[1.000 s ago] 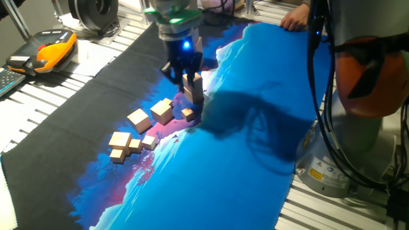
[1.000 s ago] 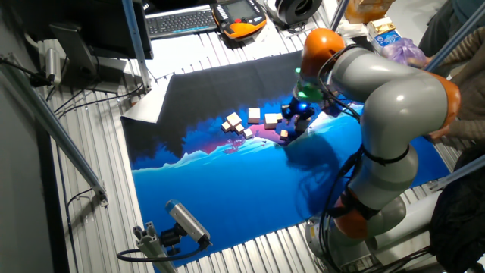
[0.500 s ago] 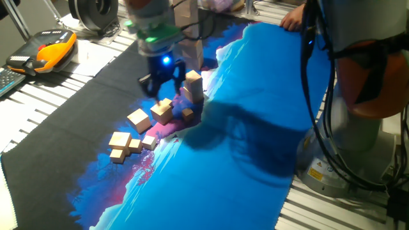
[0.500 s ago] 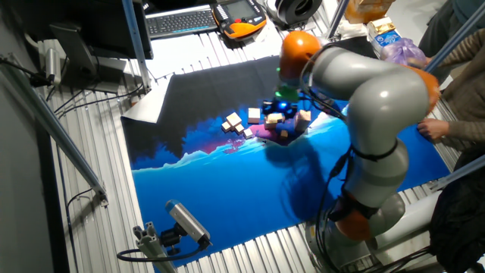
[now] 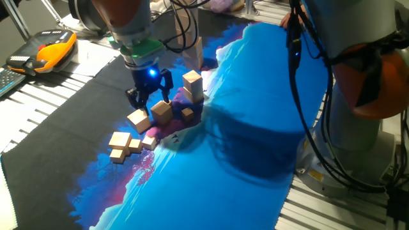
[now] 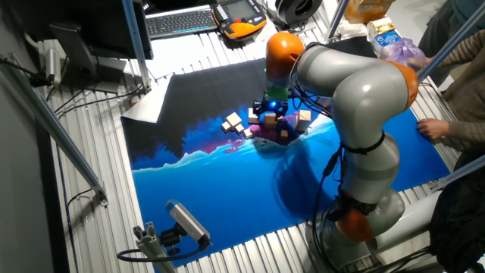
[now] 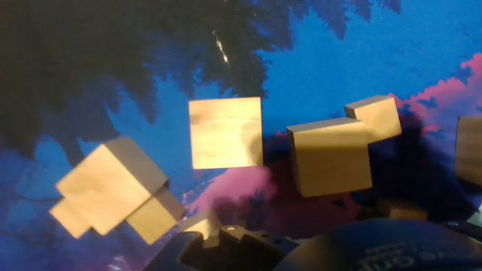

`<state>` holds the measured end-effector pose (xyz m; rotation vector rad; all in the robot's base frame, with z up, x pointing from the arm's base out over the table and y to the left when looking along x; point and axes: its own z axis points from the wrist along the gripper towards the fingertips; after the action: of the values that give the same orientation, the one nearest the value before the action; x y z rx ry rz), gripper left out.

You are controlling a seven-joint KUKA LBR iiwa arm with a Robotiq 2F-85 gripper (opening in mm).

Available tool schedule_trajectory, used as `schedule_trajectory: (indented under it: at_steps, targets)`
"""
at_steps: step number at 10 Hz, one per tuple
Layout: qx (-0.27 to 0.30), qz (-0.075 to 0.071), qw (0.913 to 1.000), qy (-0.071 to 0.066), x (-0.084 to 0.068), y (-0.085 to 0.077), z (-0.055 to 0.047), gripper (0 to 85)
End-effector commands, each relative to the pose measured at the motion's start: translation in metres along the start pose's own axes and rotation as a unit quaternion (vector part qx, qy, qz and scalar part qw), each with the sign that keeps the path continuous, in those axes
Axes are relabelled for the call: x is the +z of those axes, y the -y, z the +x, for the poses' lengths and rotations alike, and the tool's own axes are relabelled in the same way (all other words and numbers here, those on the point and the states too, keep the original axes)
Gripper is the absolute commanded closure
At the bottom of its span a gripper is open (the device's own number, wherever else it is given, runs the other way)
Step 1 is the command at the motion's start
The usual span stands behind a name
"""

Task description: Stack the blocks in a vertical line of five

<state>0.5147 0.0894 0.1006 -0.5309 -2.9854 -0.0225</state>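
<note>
Mat edge: the blue-and-black printed mat [image 5: 255,96] covers the slatted table [image 5: 57,83]; the blocks lie near its middle, where the black part meets the blue, well away from every edge.
Open room: the blue half of the mat toward the robot base is bare; the black strip toward the orange teach pendant [image 5: 45,51] is bare too.
Gripper: the gripper [image 5: 148,102] hangs low over the loose blocks, its blue light lit, fingers spread apart with nothing between them.
Stack: a short stack of blocks [image 5: 192,87] stands upright just beside the gripper, on the blue side; how many cubes it holds cannot be told.
Nearest blocks: two larger cubes [image 5: 162,110] and [image 5: 138,119] lie directly under and beside the fingertips, close to each other; in the hand view one flat square cube [image 7: 226,132] sits near centre.
Cluster: a clump of smaller cubes [image 5: 121,144] lies touching one another, farther along the mat from the stack.
Small cube: one tiny cube [image 5: 187,114] sits at the foot of the stack.
Look: all plain light-tan wood, unpainted, sharp-edged, of a few sizes.
</note>
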Motion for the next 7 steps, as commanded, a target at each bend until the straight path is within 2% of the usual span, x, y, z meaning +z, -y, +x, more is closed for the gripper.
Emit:
schedule_trajectory:
  at_steps: [1,2,5,7]
  targets:
    - [-0.002,0.000,1.0000,0.000,0.001,-0.001,0.000,17.0]
    - [-0.012,0.012,0.9999,0.004,0.004,0.000,-0.003,17.0]
    - [-0.028,0.007,0.9996,0.006,0.014,0.010,-0.012,17.0]
    - [-0.031,0.002,0.9995,0.009,0.020,0.011,-0.016,17.0]
